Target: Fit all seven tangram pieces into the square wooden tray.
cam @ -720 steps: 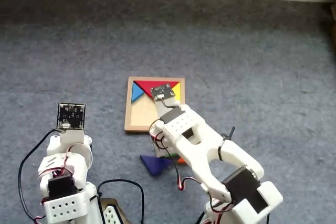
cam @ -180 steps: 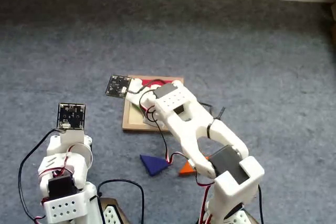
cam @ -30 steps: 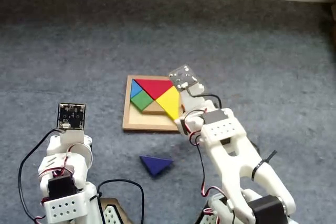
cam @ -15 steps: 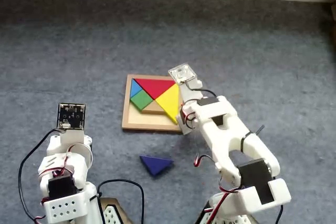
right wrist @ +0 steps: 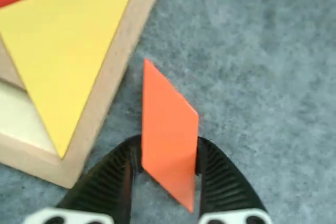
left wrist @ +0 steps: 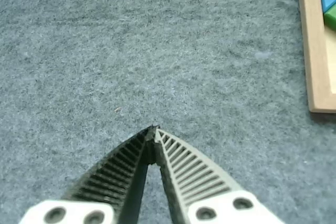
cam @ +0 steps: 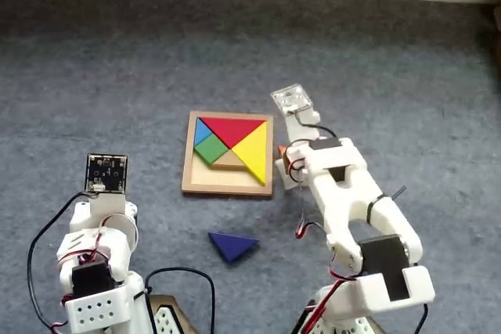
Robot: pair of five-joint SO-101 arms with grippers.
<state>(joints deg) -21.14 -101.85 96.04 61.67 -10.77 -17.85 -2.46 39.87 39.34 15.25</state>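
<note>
Slippage is the main risk here. The right gripper [right wrist: 167, 148] is clenched on the orange parallelogram [right wrist: 168, 114], pinching it only by its two long edges. It holds the piece above the carpet just outside the tray [cam: 227, 189], beside the rim that borders the yellow triangle [cam: 254, 152].

A thin, smooth piece held that way could twist or drop if it brushes that raised rim on the way in. A low pass over the tray could also shove the yellow triangle against the red triangle [cam: 232, 128] and upset the light blue triangle [cam: 204, 134] and green piece [cam: 210, 149] beside them. The bare floor of the tray lies along the side nearest the arms. A parallelogram fits only one way round, so a wrong turn would leave it sitting proud.

The dark blue triangle [cam: 232, 245] lies on the carpet near the tray, outside that same side. The left gripper [left wrist: 153, 132] rests well apart from the tray, its fingers pressed together on nothing.
</note>
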